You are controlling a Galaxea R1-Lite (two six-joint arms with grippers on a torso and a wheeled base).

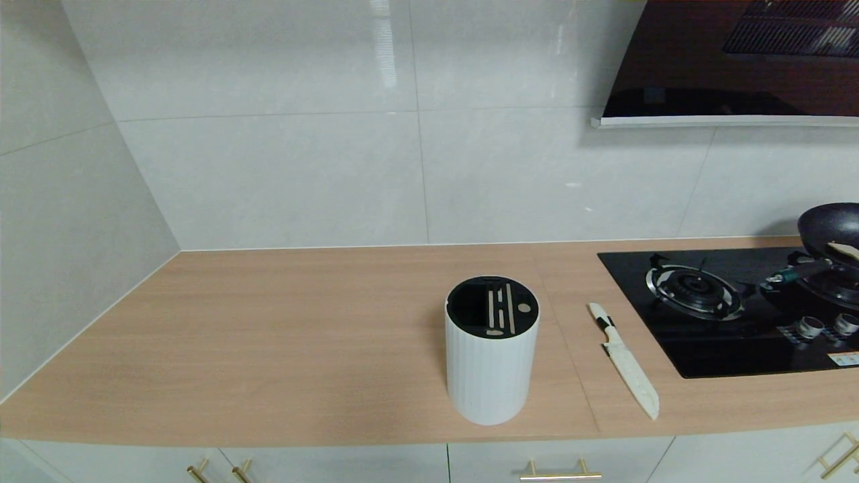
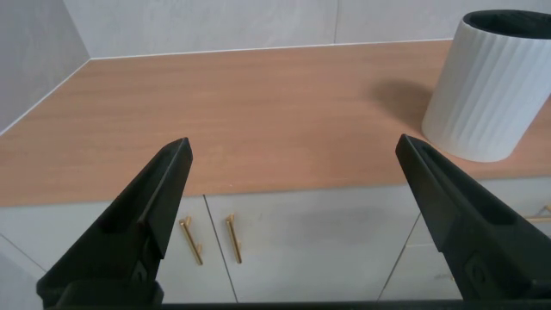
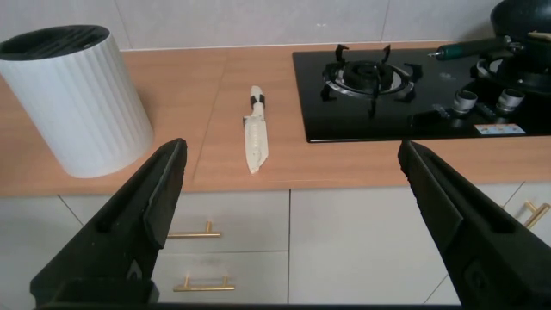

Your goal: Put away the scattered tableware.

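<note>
A cream-coloured knife (image 1: 624, 359) with a black band on its handle lies flat on the wooden counter, blade toward the front edge, between the holder and the hob; the right wrist view has the knife (image 3: 256, 139) too. To its left stands a white ribbed cylindrical knife holder (image 1: 491, 349) with a black slotted top, also seen as the holder (image 3: 77, 99) and the holder (image 2: 489, 82). My left gripper (image 2: 293, 164) hangs open in front of the cabinets, left of the holder. My right gripper (image 3: 288, 168) is open too, below the counter edge, short of the knife.
A black gas hob (image 1: 731, 308) fills the counter's right end, with a dark frying pan (image 1: 832, 235) on its far burner. A range hood (image 1: 731, 64) hangs above. Tiled walls close the back and left. Cabinet doors with brass handles (image 1: 560, 473) sit under the counter (image 1: 268, 335).
</note>
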